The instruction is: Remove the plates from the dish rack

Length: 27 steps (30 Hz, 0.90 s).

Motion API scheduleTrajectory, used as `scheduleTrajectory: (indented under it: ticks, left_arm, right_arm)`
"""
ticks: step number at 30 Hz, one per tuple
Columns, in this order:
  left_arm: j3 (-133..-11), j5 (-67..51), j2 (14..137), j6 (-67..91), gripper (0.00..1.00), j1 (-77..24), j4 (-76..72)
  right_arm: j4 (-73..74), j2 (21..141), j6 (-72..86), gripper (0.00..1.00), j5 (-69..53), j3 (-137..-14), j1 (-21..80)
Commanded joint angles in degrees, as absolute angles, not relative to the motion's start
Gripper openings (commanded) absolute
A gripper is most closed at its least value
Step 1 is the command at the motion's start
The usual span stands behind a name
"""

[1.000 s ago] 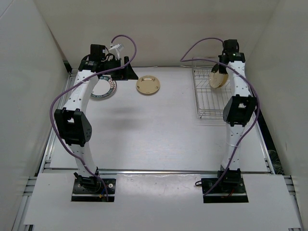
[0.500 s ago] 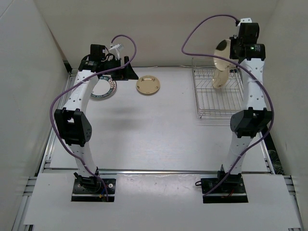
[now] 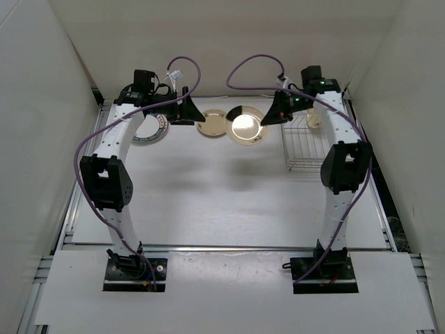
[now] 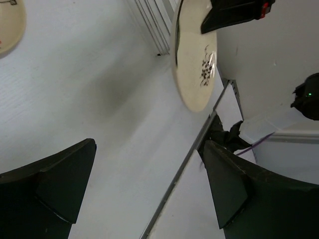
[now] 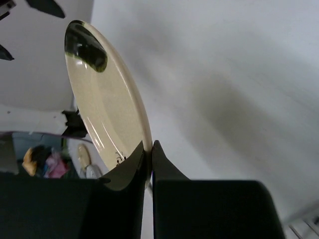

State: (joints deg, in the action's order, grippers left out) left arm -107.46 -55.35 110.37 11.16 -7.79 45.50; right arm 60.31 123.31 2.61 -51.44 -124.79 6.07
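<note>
My right gripper (image 3: pixel 268 117) is shut on the rim of a cream plate (image 3: pixel 245 125) with a dark patch, held above the table left of the dish rack (image 3: pixel 309 142). In the right wrist view the jaws (image 5: pixel 148 145) pinch the plate's edge (image 5: pixel 104 109). Another cream plate (image 3: pixel 211 123) lies on the table beside it. A white plate with a dark patterned rim (image 3: pixel 151 129) lies at the back left. My left gripper (image 3: pixel 191 111) is open and empty next to them; its view shows the held plate (image 4: pixel 194 55). A cream plate (image 3: pixel 315 120) seems to stand in the rack.
White walls close in the table at the back and on both sides. The rack stands at the back right, close to the right arm. A metal rail runs along the table's left edge (image 3: pixel 76 202).
My right gripper has lifted the cream plate up out of the rack and swung it left, over the table near the other cream plate. The left arm has barely moved.
</note>
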Motion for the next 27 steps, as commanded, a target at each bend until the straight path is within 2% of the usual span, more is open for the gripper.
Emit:
scheduleTrajectory:
  ticks: [1, 16, 21, 22, 24, 27]
  left_arm:
    - [-106.3, -61.2, 109.3, 11.4, 1.0, -8.8, 45.1]
    - [-106.3, -60.6, 112.8, 12.5, 0.98, -11.6, 44.6]
    - [-106.3, -60.1, 113.4, 12.5, 0.81, -13.4, 44.6]
    - [-106.3, -60.1, 113.4, 12.5, 0.75, -13.4, 44.6]
    - [-106.3, -60.1, 113.9, 12.5, 0.71, -13.9, 44.6]
    - [-107.0, -60.1, 114.4, 12.5, 0.53, -13.9, 44.6]
  right_arm:
    - [60.1, 124.3, 3.6, 0.0, -62.4, -128.1, 9.3]
    - [58.3, 131.4, 5.9, 0.0, -61.9, -132.5, 14.7]
    - [57.7, 131.9, 6.5, 0.0, -62.9, -133.0, 14.7]
    - [57.7, 131.9, 6.5, 0.0, -62.9, -133.0, 14.7]
    - [57.2, 131.9, 7.0, 0.0, -63.6, -133.0, 14.7]
    - [57.2, 131.9, 7.6, 0.0, -63.6, -133.0, 14.7]
